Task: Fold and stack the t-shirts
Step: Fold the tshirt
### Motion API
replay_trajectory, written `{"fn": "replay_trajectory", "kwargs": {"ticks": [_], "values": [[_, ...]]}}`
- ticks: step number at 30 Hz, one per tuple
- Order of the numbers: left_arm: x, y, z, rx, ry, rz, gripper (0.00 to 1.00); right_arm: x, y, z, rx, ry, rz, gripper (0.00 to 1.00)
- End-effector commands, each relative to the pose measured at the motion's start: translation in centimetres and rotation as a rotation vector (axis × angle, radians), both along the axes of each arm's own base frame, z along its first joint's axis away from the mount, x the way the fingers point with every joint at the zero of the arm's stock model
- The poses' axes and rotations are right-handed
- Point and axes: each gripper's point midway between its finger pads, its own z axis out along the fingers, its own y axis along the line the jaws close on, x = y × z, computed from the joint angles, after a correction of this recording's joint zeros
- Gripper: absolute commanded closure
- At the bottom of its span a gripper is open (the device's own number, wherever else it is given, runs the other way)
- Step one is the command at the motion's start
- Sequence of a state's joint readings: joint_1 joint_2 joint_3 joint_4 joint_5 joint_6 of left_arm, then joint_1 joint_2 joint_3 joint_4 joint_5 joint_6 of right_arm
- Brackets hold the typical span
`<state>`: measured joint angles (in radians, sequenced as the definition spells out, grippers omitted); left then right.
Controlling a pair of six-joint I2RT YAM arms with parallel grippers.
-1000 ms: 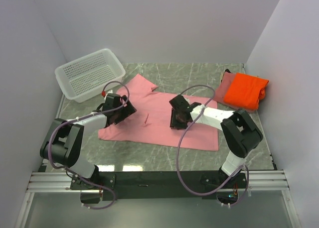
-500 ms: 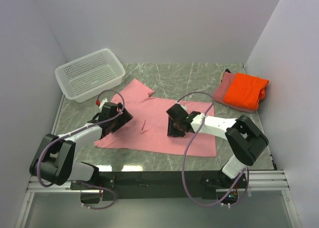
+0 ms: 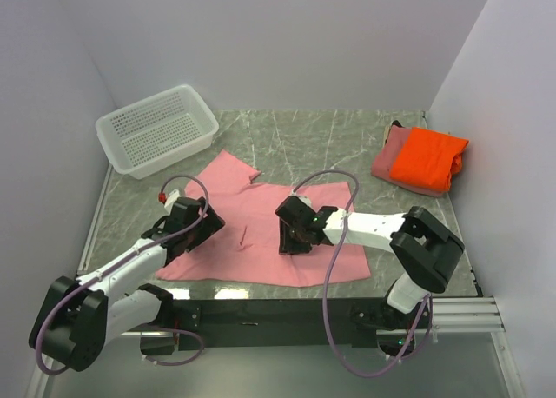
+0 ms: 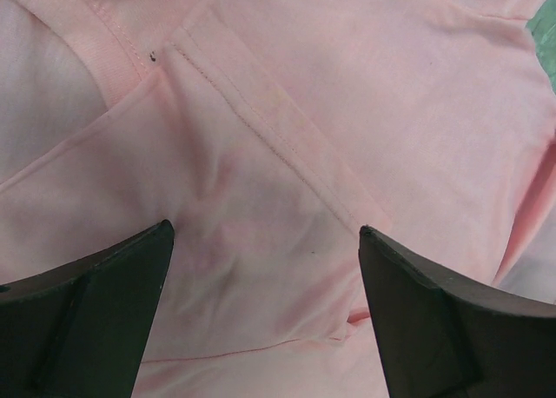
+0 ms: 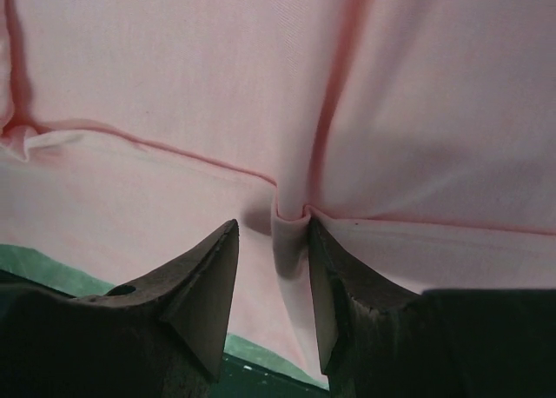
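Note:
The light pink t-shirt lies spread flat on the marble table, close to the near edge. My left gripper sits low over its left part; in the left wrist view the jaws are wide open with flat pink cloth between them. My right gripper is on the shirt's middle; in the right wrist view it is part open, with a raised fold of pink cloth between its jaws. The bright orange t-shirt lies folded on the dusty rose t-shirt at the back right.
A white perforated basket stands at the back left, empty. Grey walls close in the table on the left, back and right. The black rail with the arm bases runs along the near edge, just below the shirt's hem.
Both grippers have moved toward the near edge and a little left. The pink shirt has slid with them, away from the back of the table.

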<state>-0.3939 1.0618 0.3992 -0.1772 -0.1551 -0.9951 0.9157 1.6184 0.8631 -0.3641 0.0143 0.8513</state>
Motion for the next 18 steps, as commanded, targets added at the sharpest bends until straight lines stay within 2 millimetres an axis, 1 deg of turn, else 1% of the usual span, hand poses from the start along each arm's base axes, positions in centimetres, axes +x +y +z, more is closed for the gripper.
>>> {"fn": "replay_trajectory", "kwargs": {"ticks": [1, 4, 5, 11, 18], "values": [[-4.1, 1.0, -3.0, 0.051, 0.163, -0.005, 0.05, -6.9, -6.2, -4.7, -0.249, 0.252, 0.004, 0.54], [-4.3, 1.1, -2.7, 0.069, 0.172, 0.001, 0.05, -7.5, -6.8, -4.7, -0.268, 0.261, -0.005, 0.54], [-4.6, 1.4, -2.7, 0.082, 0.188, 0.01, 0.05, -7.5, -7.0, -4.6, -0.272, 0.26, -0.011, 0.54], [-4.7, 1.6, -2.5, 0.084, 0.185, 0.028, 0.06, -8.2, -8.3, -4.6, -0.311, 0.274, -0.043, 0.54], [-4.8, 1.5, -2.6, 0.09, 0.194, 0.021, 0.06, -8.0, -10.0, -5.1, -0.37, 0.273, -0.101, 0.51]]}}
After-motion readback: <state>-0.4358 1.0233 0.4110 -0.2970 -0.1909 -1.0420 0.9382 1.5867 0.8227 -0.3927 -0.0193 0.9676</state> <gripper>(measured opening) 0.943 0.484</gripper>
